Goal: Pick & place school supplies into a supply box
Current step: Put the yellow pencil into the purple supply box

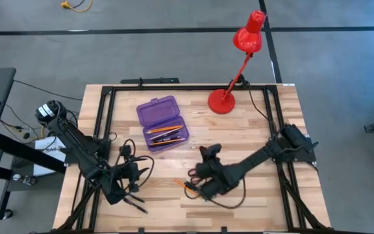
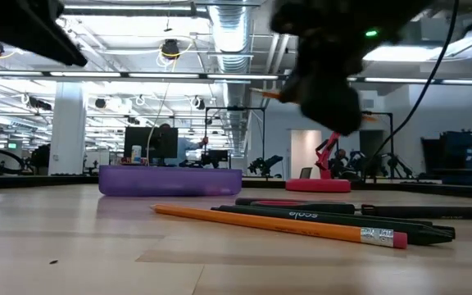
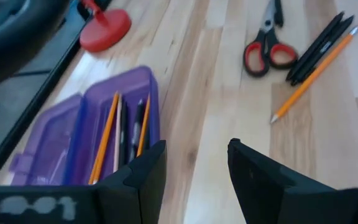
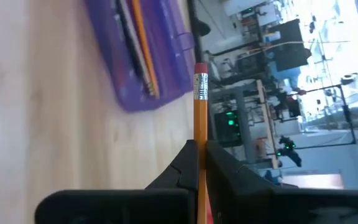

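Note:
The supply box lies open on the table, with pencils and pens in its tray. My right gripper hangs above the table to the box's near right, shut on an orange pencil. Below it on the wood lie another orange pencil, black pens and red-handled scissors. My left gripper is open and holds nothing. It hovers near the box's near left corner. My right gripper pinches the orange pencil's shaft between its two fingers. The pencil runs out past the fingertips, and its eraser end points toward the supply box. The pencil is lifted clear of the table.
A red desk lamp stands on its round base at the far side, right of the box, its head leaning past the far edge. A black frame runs round the tabletop. Bare wood lies between the box and the loose supplies.

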Available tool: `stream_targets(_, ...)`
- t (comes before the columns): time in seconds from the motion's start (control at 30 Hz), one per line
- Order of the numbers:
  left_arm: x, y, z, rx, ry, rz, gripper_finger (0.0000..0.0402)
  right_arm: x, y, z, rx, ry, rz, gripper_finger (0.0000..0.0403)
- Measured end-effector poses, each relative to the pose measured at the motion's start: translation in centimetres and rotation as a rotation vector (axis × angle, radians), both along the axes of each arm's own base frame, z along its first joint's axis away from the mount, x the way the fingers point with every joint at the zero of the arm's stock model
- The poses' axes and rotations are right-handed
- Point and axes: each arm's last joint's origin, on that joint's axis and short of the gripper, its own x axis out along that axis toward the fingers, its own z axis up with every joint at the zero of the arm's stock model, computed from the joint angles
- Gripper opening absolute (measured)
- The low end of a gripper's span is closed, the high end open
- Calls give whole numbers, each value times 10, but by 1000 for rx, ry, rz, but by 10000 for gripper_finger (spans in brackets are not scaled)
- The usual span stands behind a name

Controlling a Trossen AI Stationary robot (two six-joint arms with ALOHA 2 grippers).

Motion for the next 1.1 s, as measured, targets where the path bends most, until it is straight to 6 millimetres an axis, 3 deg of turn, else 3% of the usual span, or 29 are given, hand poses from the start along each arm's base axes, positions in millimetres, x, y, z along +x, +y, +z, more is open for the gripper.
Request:
stream_targets(0.3, -27, -10, -4, -82, 5, 16, 157, 54, -34, 16, 7, -55, 88, 0)
stream_targets(0.47, -44, -16, -7, -133, -15, 32, 158, 74, -56, 28, 29, -103, 159, 0)
stream_targets(0.73, -57, -31, -28, -117, -15, 66, 157, 91, -92, 38, 126, -223, 234, 0)
stream_targets(0.9, -57, -34, -41, -90, -4, 100, 158, 98, -104, 45, 168, -315, 274, 0)
stream_targets(1.1, -57, -34, -41, -74, -7, 99, 158, 103, -114, 52, 256, -386, 312, 0)
